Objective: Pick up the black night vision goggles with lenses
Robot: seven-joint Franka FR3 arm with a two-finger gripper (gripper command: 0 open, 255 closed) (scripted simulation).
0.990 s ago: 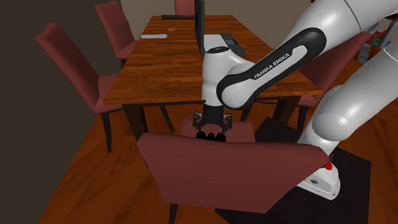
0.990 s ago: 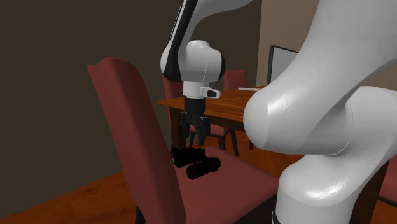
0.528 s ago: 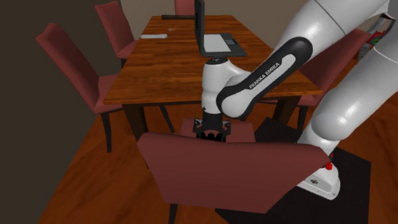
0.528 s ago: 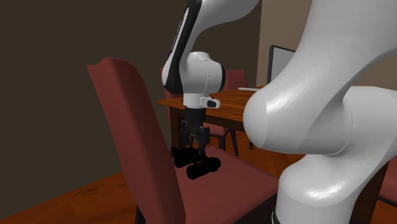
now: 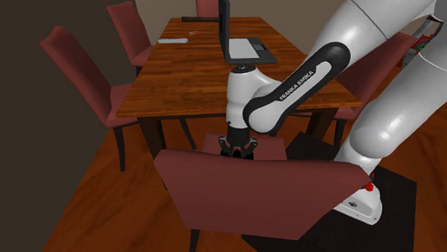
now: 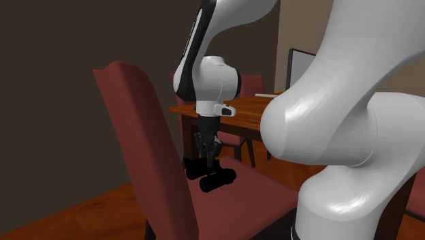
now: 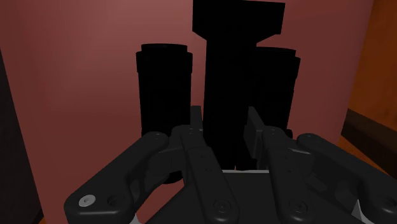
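Observation:
The black night vision goggles (image 6: pixel 216 179) lie on the seat of a dark red chair (image 6: pixel 262 198), their two lens tubes (image 7: pixel 164 83) side by side. My gripper (image 6: pixel 208 161) points straight down onto them. In the wrist view my gripper (image 7: pixel 226 124) is shut on the goggles' black middle piece, with one finger (image 7: pixel 196 124) on each side of it. From the shoulder view the gripper (image 5: pixel 237 149) sits just behind the chair's backrest (image 5: pixel 248 194), which hides most of the goggles.
A wooden dining table (image 5: pixel 189 76) stands just beyond the chair, with an open laptop (image 5: pixel 237 35) on it. More red chairs (image 5: pixel 80 65) line the table's sides. The tall backrest (image 6: pixel 136 136) rises close beside the gripper.
The gripper came down onto the goggles, and its fingers, open before, have shut on the middle piece. The goggles have not moved from the seat.

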